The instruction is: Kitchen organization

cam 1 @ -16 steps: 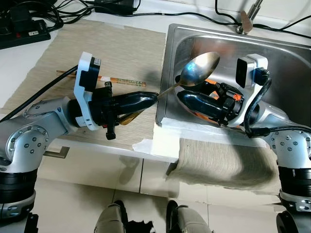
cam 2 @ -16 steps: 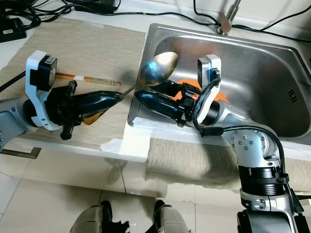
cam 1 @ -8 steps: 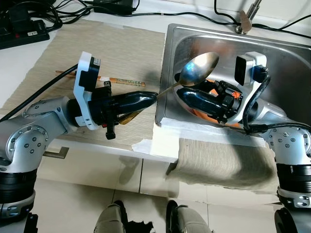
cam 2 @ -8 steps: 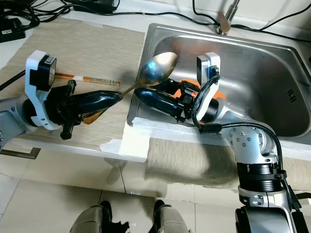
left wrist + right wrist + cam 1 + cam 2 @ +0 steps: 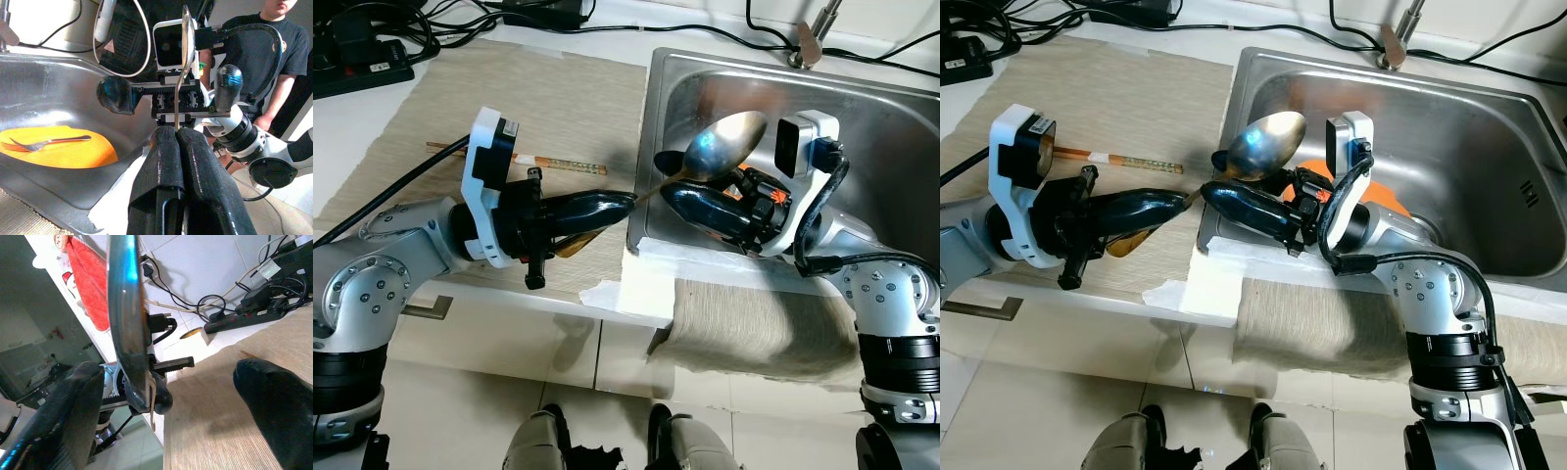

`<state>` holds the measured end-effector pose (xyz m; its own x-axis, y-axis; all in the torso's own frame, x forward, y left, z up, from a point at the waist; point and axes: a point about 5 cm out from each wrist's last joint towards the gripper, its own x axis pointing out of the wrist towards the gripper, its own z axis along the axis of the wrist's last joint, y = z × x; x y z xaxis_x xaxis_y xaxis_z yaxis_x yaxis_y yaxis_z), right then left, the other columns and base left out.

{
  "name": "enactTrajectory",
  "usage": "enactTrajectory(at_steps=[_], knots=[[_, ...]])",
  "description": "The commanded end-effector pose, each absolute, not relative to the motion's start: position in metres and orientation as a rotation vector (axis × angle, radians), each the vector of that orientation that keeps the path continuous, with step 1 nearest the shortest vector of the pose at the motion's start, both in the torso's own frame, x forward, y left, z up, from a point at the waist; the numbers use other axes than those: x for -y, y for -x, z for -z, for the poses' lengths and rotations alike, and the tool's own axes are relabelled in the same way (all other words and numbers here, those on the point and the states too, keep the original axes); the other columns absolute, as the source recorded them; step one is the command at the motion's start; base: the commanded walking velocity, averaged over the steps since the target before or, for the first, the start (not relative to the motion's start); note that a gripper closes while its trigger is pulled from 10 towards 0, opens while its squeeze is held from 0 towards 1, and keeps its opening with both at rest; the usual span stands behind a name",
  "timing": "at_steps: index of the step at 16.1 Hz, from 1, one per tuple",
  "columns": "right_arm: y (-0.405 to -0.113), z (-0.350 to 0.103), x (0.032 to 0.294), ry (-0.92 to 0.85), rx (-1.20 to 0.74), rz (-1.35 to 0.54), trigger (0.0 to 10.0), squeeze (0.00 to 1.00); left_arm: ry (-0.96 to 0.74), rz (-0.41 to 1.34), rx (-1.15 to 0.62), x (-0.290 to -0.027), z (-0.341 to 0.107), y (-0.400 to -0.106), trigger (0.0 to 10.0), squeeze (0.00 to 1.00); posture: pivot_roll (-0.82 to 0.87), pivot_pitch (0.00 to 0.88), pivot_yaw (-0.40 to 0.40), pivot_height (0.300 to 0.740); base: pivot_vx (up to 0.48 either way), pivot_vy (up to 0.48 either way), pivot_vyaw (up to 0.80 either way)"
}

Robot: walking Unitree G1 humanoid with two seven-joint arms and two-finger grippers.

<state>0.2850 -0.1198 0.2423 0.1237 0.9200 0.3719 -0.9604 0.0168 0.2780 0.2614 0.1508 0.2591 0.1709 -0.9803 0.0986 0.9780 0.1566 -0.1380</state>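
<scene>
One spoon (image 5: 720, 147), handle pinched by the left end effector (image 5: 625, 203), points bowl-first toward the sink (image 5: 891, 117).

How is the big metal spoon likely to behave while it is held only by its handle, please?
The spoon looks stiff polished steel, so probably slippery. The left gripper pinches only its thin handle, so the heavy bowl may swing or twist over the sink.

head cameras look steeply down on the pale worktop (image 5: 607, 39) and stainless steel sink (image 5: 1489, 127); wrist cameras face each other close-up.
</scene>
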Motion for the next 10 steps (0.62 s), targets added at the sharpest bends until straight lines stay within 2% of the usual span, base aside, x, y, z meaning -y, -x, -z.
enactTrajectory(at_steps=[1, 2, 10], knots=[[-0.2808, -0.2435, 0.1207, -0.51, 0.107, -1.477, 4.5, 0.0, 0.181, 1.449, -0.02, -0.1445, -0.2597, -0.2558, 0.0, 0.0, -0.14, 0.21, -0.076, 0.74, 0.0, 0.0, 0.0], [-0.2799, -0.2428, 0.121, -0.513, 0.104, -1.479, 0.0, 0.0, 0.181, 1.452, -0.022, -0.1441, -0.2595, -0.2551, 0.0, 0.0, -0.14, 0.211, -0.076, 0.74, 0.0, 0.0, 0.0], [-0.2817, -0.2422, 0.1191, -0.52, 0.096, -1.48, 0.0, 0.0, 0.177, 1.459, -0.033, -0.1423, -0.2562, -0.2531, 0.0, 0.0, -0.15, 0.195, -0.077, 0.74, 0.0, 0.0, 0.0]])
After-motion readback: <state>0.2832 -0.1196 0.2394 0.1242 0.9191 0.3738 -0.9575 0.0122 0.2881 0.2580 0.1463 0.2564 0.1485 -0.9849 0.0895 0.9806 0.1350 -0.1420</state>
